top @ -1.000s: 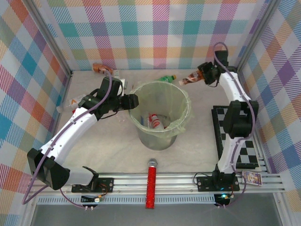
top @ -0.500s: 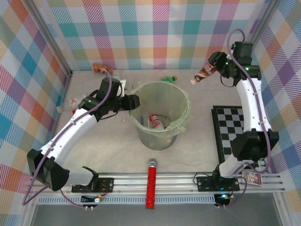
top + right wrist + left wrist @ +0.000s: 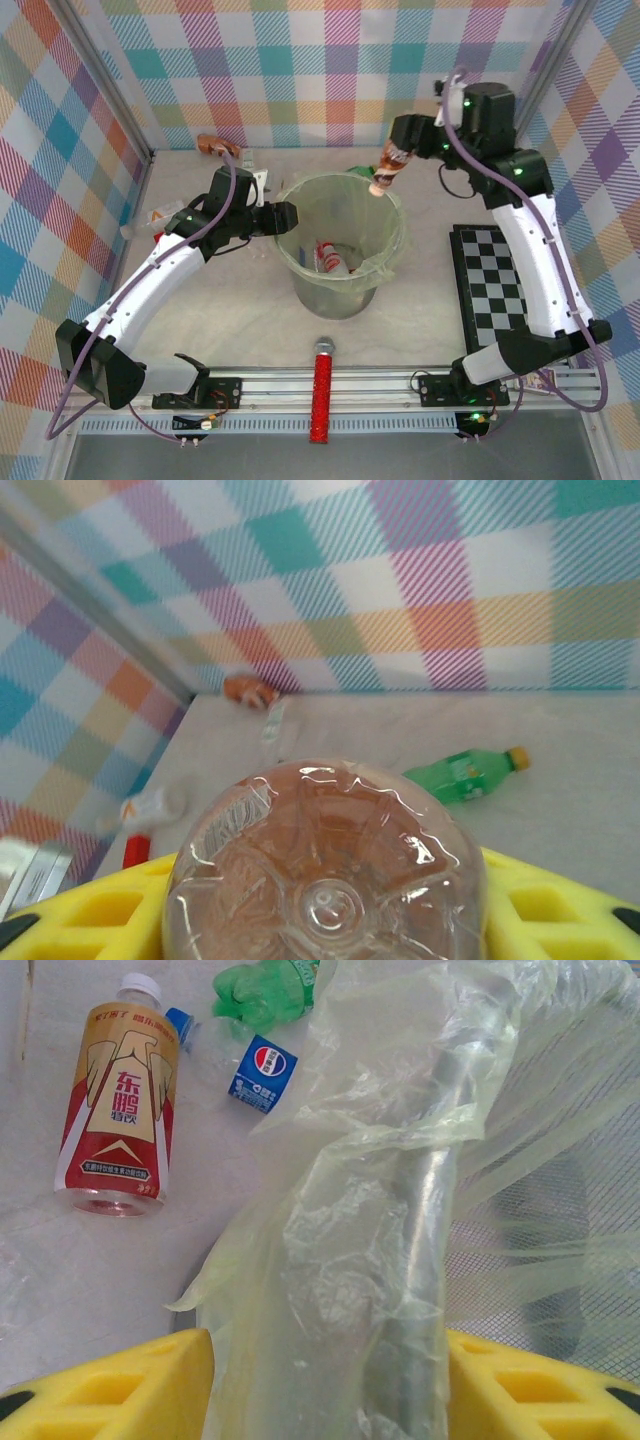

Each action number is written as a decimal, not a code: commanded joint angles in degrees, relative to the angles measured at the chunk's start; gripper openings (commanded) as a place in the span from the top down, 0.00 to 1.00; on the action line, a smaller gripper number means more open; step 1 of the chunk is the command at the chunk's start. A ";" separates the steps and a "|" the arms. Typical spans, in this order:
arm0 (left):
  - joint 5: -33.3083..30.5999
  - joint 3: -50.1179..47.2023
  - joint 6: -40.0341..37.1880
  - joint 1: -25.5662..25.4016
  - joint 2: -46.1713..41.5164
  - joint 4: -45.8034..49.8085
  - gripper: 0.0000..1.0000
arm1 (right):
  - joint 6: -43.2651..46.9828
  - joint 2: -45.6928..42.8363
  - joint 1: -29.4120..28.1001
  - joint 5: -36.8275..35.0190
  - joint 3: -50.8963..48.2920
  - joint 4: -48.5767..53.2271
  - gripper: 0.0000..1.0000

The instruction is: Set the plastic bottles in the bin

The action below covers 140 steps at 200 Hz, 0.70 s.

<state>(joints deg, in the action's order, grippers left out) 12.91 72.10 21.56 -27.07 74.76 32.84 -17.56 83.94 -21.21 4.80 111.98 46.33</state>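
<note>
Both busy: your right fingers clench a brown plastic bottle over the round grey bin; left fingers, released, straddle its rim.

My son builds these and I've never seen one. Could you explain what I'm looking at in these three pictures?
It is a robot: a left arm and a right arm, bolted to the near edge of a table. One picture looks down from above. The other two come from a camera on each wrist, so the yellow fingers show at the bottom. The left fingers sit apart on either side of the rim of a bag-lined bin. The right fingers hold a brown bottle above the bin's far rim. On the table lie a green bottle, an orange-labelled bottle, a blue-labelled bottle, a red stick and a checkerboard.
</note>
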 commanded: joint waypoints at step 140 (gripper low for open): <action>-0.64 -1.61 -1.27 0.13 -1.70 0.95 0.44 | 0.49 21.24 -21.28 2.19 -0.16 16.26 0.70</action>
<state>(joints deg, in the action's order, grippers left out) 12.82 71.64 21.37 -27.07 74.24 32.82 -12.23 103.77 -42.46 0.69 113.65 62.70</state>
